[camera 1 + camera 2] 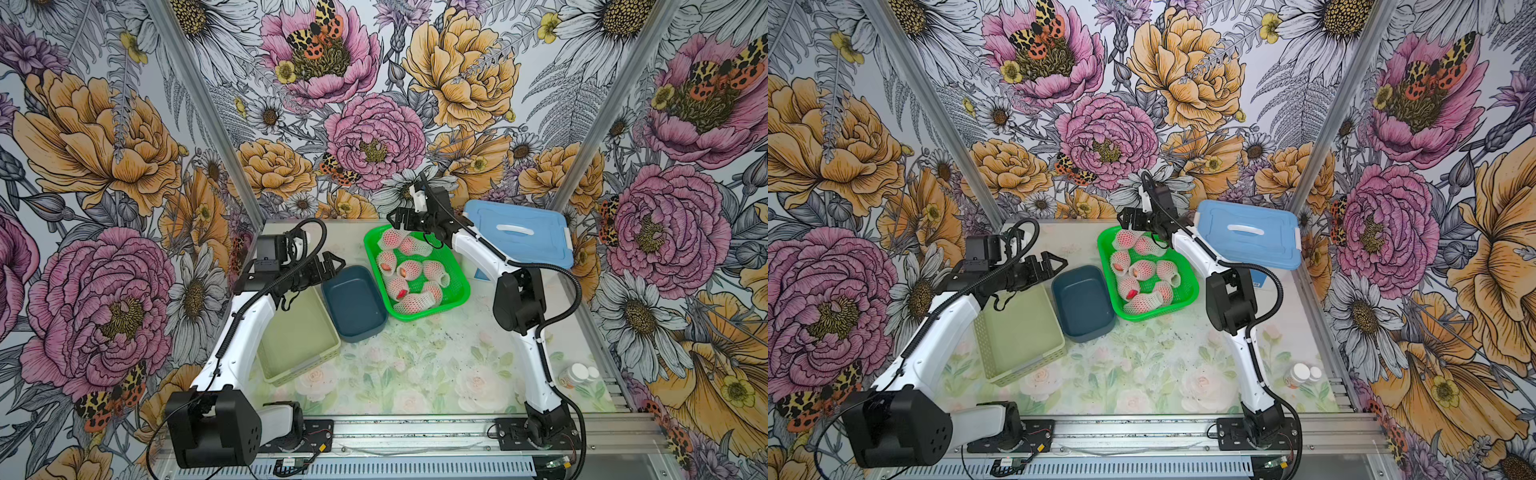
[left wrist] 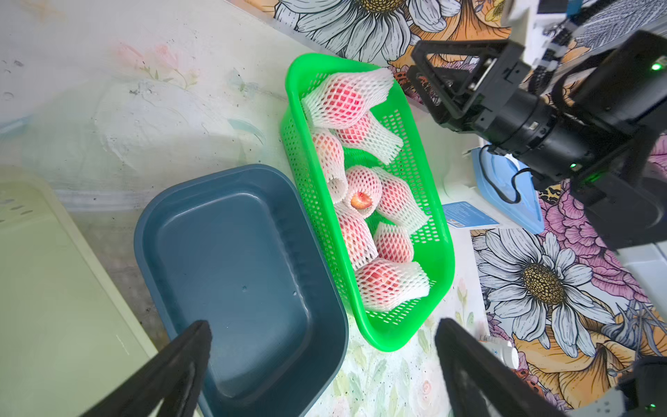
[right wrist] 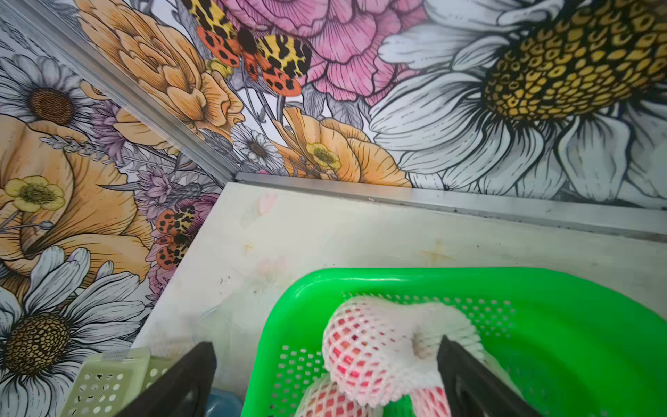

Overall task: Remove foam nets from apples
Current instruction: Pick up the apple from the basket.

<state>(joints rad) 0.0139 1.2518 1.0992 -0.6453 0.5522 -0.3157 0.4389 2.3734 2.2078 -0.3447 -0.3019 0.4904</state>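
- While the apples (image 1: 409, 270) sit wrapped in foam nets (image 1: 434, 293) inside the green basket (image 1: 428, 311), we see in both top views our right pincer (image 1: 395, 224) wide open and empty above its far end.
- Left wrist: our left pincer (image 2: 323, 325), open and empty, hovers by the bare blue tub (image 2: 234, 252), probably the drop-off.
- Right wrist: our jaws are still well above the farthest netted apple, which is off toward the right finger.
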